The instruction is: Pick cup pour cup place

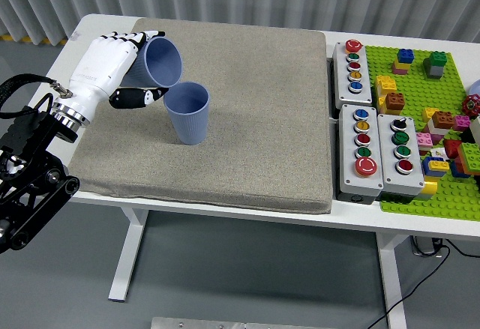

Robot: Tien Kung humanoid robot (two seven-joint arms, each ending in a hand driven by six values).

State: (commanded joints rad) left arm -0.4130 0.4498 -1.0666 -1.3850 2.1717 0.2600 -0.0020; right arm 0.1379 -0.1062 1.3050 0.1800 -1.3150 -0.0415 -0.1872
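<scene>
Robot hand [124, 63] on the left is wrapped around a blue cup [159, 63], which is tilted, mouth toward the upright second cup [187, 112] on the grey mat [255, 119].

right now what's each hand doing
Left hand: shut on the tilted blue cup, above the upright cup.
Right hand: not in view.
</scene>
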